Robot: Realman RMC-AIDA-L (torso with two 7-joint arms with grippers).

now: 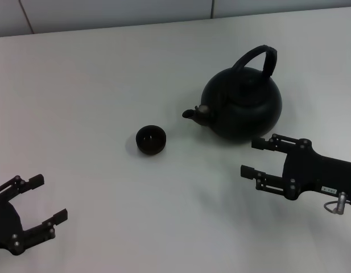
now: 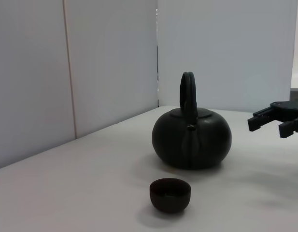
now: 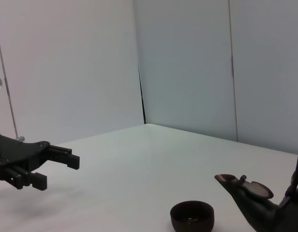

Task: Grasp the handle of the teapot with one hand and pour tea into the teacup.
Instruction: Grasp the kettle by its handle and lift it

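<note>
The matte-black teapot [image 1: 243,105] stands upright on the white table, right of centre, its stubby spout [image 1: 190,114] aimed at the teacup. Its arched handle [image 1: 260,57] rises over the lid with nothing touching it. The small dark teacup [image 1: 151,139] sits left of the spout, a short gap away. My right gripper [image 1: 249,156] is open, just in front of the pot's near side and apart from it. At the lower left my left gripper [image 1: 50,199] is open and holds nothing. The left wrist view shows the teapot [image 2: 192,137], the teacup [image 2: 170,195] and the right gripper [image 2: 267,123].
A pale panelled wall [image 1: 107,14] runs along the table's far edge. The right wrist view shows the left gripper [image 3: 62,169] far off, the teacup [image 3: 191,216] and the spout [image 3: 233,186] of the teapot.
</note>
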